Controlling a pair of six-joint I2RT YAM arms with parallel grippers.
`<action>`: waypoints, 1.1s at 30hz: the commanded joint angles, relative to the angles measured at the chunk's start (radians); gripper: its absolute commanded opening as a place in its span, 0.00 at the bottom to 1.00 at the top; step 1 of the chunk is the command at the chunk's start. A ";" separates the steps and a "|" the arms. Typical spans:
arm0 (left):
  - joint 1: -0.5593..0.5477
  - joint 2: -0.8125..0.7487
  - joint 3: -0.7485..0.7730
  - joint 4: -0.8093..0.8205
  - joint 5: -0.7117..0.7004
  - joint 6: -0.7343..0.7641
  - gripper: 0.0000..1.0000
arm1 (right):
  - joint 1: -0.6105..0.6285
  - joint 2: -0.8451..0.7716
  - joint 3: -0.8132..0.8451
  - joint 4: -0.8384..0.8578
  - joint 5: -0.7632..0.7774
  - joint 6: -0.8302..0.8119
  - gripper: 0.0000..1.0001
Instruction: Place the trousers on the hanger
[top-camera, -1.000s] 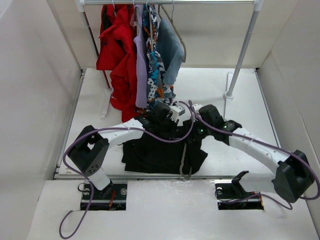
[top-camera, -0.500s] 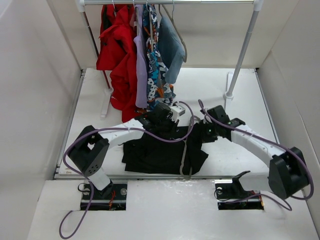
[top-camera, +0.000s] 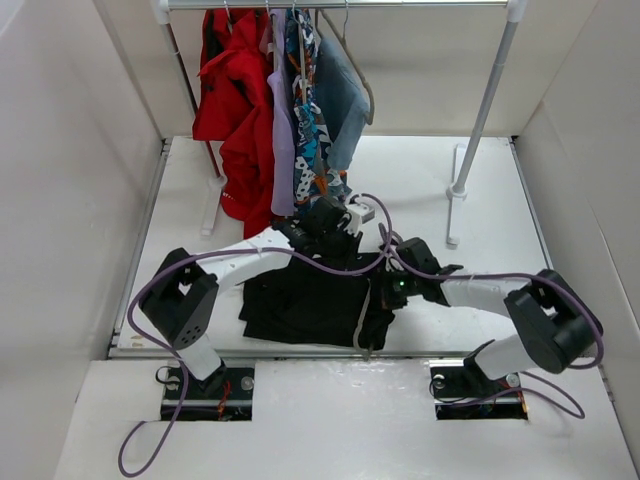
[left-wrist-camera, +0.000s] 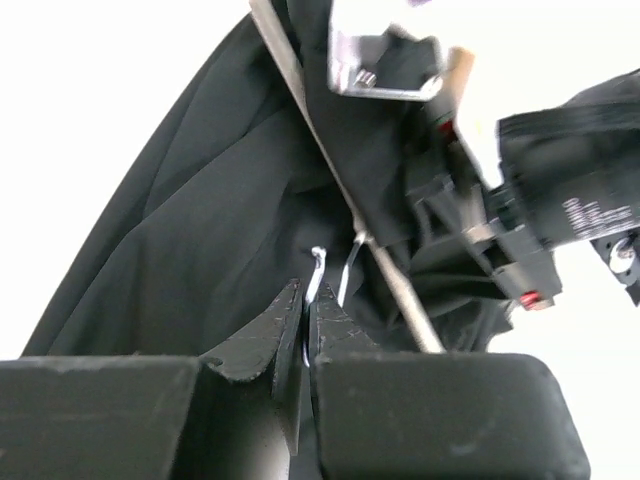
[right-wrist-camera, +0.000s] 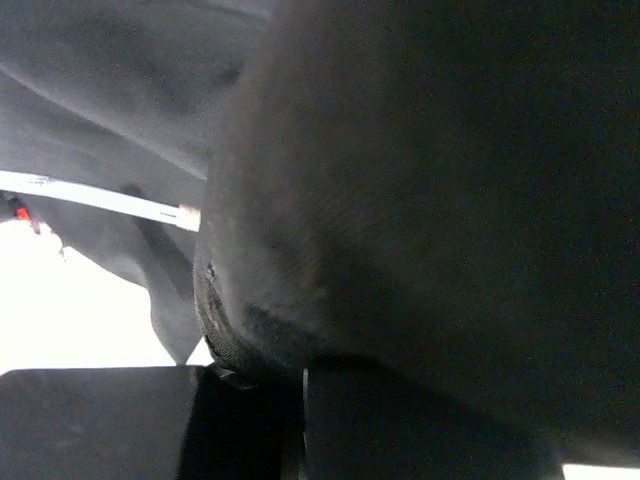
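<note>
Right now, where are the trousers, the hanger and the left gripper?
trousers (top-camera: 295, 310): top view, middle of black cloth.
hanger (left-wrist-camera: 400, 295): left wrist view, thin grey bar.
left gripper (left-wrist-camera: 308, 300): left wrist view, between the fingertips.

This is a robotics test cell rather than a home or a shop; plain white panels (top-camera: 70, 150) wall in a white table (top-camera: 480, 260) on the left, right and far sides, bare of any furnishing or decoration. Two robot arms stand on mounts (top-camera: 205, 385) bolted along the near edge, with purple cables (top-camera: 135, 300) looping loose beside them; a white clothes rail (top-camera: 485, 100) with a few hanging clothes (top-camera: 270, 100) stands at the far side as a staged prop.
</note>
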 joint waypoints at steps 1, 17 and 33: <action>-0.002 0.026 0.071 -0.040 0.082 -0.074 0.00 | -0.004 0.111 0.023 0.152 -0.003 -0.020 0.00; -0.002 0.015 0.053 -0.049 0.035 -0.116 0.00 | -0.012 -0.221 0.129 -0.314 0.223 -0.005 0.42; -0.002 0.045 0.103 -0.058 0.016 -0.106 0.00 | 0.062 -0.425 -0.111 -0.082 0.088 0.203 0.11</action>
